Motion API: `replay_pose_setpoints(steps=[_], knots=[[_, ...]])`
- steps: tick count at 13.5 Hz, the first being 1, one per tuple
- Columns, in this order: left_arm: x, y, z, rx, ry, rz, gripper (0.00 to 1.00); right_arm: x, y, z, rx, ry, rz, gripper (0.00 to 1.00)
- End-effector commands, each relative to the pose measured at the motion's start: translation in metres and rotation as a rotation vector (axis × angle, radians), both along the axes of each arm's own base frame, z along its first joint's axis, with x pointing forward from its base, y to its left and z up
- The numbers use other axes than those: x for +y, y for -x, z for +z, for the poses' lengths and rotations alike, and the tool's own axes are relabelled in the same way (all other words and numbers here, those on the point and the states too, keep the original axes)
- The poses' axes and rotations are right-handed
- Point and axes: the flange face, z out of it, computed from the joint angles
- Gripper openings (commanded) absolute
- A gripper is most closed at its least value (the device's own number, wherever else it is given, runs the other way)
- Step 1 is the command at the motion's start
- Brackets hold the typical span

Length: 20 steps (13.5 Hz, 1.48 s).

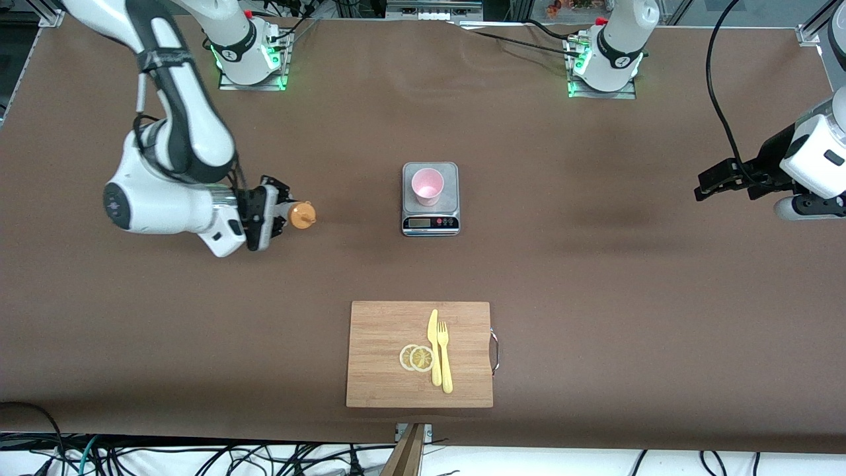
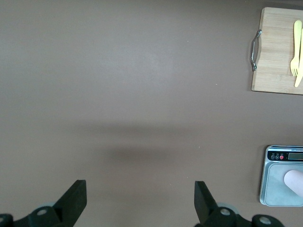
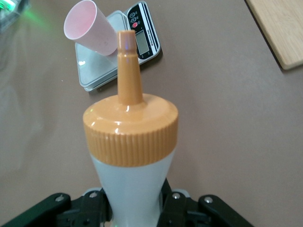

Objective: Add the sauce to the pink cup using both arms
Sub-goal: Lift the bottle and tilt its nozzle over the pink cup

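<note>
The sauce bottle, whitish with an orange nozzle cap, stands upright in my right gripper, which is shut on its body toward the right arm's end of the table, level with the scale. The right wrist view shows the bottle between the fingers of that gripper. The pink cup stands on the scale's plate and also shows in the right wrist view and the left wrist view. My left gripper is open and empty over bare table at the left arm's end, with its jaws wide apart in the left wrist view.
A small digital scale sits mid-table under the cup. A wooden cutting board with a metal handle lies nearer the front camera and carries a yellow knife, a yellow fork and two lemon slices.
</note>
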Motion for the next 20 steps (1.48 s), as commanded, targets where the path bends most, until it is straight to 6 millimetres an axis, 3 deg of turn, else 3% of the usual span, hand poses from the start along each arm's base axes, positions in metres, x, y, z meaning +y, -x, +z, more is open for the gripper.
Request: replay_pose_setpoints(steps=[1,4,10,14,17,20], knots=[[0.004,-0.002,0.001,0.006,-0.01,-0.019,1.0,0.049,0.013,0.015,-0.012,0.08,0.026,0.12],[0.002,-0.002,0.001,0.006,-0.01,-0.021,1.0,0.124,0.042,0.028,-0.086,0.282,0.102,0.12],[0.004,-0.002,0.001,0.006,-0.007,-0.017,1.0,0.222,0.104,0.019,-0.215,0.505,0.239,0.11],[0.006,-0.002,0.0,0.007,-0.007,-0.014,1.0,0.269,0.129,-0.001,-0.301,0.629,0.317,0.1],[0.006,-0.002,0.0,0.007,-0.007,-0.014,1.0,0.283,0.138,-0.005,-0.333,0.784,0.37,0.1],[0.006,-0.002,0.0,0.007,-0.007,-0.014,1.0,0.28,0.142,-0.002,-0.346,0.867,0.407,0.1]])
